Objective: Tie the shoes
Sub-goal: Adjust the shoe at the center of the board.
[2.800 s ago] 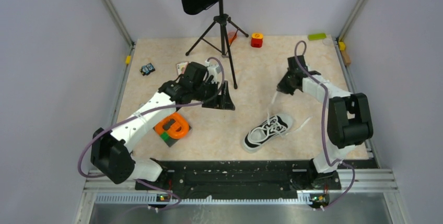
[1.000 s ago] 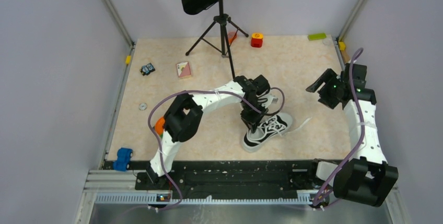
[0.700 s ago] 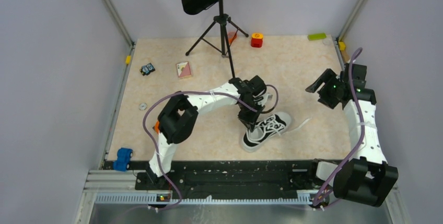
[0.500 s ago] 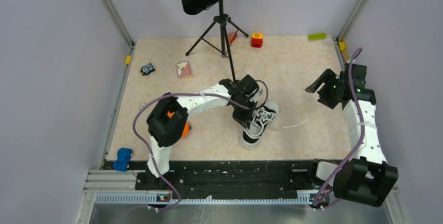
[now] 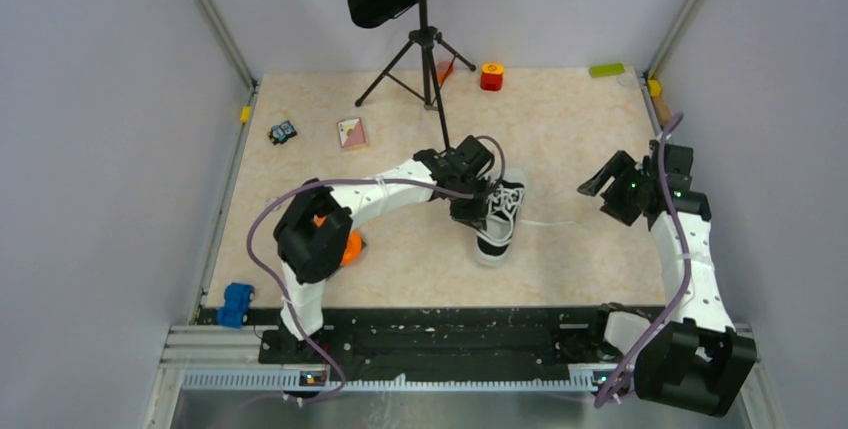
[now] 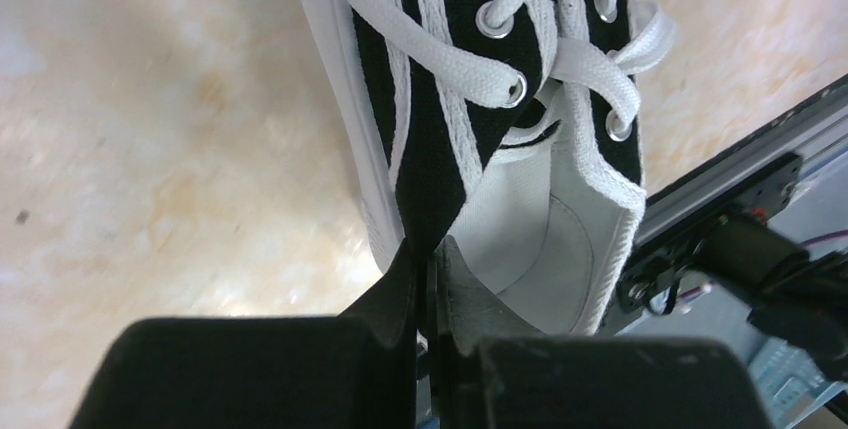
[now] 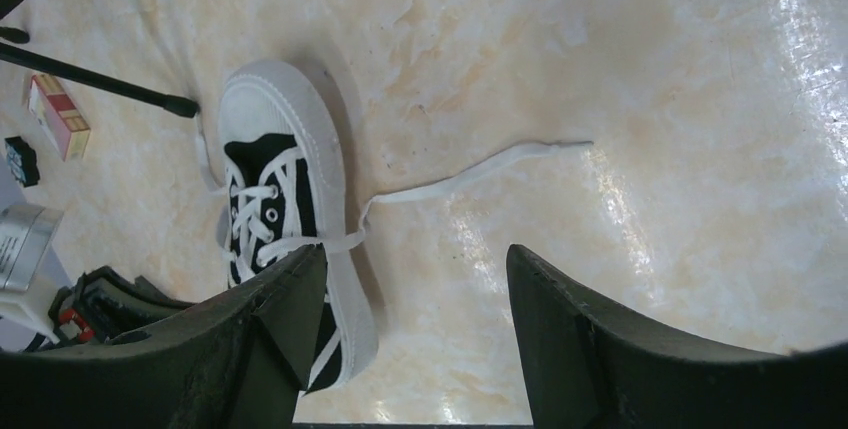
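Note:
The shoe (image 5: 500,229), a small black canvas sneaker with a white toe cap and white laces, lies mid-table with its toe pointing away from the arm bases. My left gripper (image 5: 470,211) is shut on its black side wall beside the opening; the left wrist view shows the pinch (image 6: 428,249), with the shoe (image 6: 440,99) and its insole to the right. One loose lace (image 5: 548,222) trails right across the table. My right gripper (image 5: 597,177) hovers open to the right of the shoe, clear of it. In the right wrist view the right gripper (image 7: 412,254) holds nothing, with the shoe (image 7: 275,99) and lace (image 7: 480,169) ahead.
A music stand's tripod (image 5: 428,59) stands just behind the shoe, one leg tip close to the toe. A card box (image 5: 350,133), a small toy (image 5: 283,132), a red block (image 5: 491,76), an orange roll (image 5: 345,247) and a blue toy car (image 5: 236,301) lie around.
My left gripper closed on the shoe's side and swung it round and towards the back, so the toe now points away. The right arm shifted slightly left and nearer, still open.

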You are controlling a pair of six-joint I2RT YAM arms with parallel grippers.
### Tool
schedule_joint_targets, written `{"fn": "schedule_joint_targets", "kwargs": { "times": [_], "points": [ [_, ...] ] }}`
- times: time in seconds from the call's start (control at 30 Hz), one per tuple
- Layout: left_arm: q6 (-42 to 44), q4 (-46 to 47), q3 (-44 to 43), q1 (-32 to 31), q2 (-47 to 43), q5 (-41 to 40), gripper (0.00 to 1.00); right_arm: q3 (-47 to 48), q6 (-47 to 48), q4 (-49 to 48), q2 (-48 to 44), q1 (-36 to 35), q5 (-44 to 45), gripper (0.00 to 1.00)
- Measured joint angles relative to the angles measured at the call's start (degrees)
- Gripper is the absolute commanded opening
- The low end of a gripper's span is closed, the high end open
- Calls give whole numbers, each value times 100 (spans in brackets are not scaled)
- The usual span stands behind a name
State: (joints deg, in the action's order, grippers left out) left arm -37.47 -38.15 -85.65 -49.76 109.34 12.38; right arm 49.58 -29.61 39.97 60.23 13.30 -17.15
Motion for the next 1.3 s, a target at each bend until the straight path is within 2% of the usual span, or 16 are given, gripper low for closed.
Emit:
{"fn": "schedule_joint_targets", "kwargs": {
  "times": [0.2,0.43,0.6,0.8,1.0,1.2,1.3],
  "points": [
    [-363,474,-262,0,562,-33,0,-201,7,4,-400,0,85,68],
    [-551,638,-2,-9,437,-345,0,-992,-105,-188,-518,-17,44,70],
    [-549,686,107,-9,361,-385,0,-1412,-367,-271,-463,-321,374,67],
    [-542,686,162,-9,319,-389,0,-1436,-1034,-737,83,-981,1106,61],
    [-560,605,264,-31,184,-474,0,-1445,-1803,-1322,750,-1021,1759,61],
    [-575,341,289,-70,72,-483,0,-1311,-2179,-1663,1519,-1021,2092,61],
    [-590,293,297,-85,52,-428,0,-1224,-2304,-1910,1718,-1021,2184,55]
  ]
}}
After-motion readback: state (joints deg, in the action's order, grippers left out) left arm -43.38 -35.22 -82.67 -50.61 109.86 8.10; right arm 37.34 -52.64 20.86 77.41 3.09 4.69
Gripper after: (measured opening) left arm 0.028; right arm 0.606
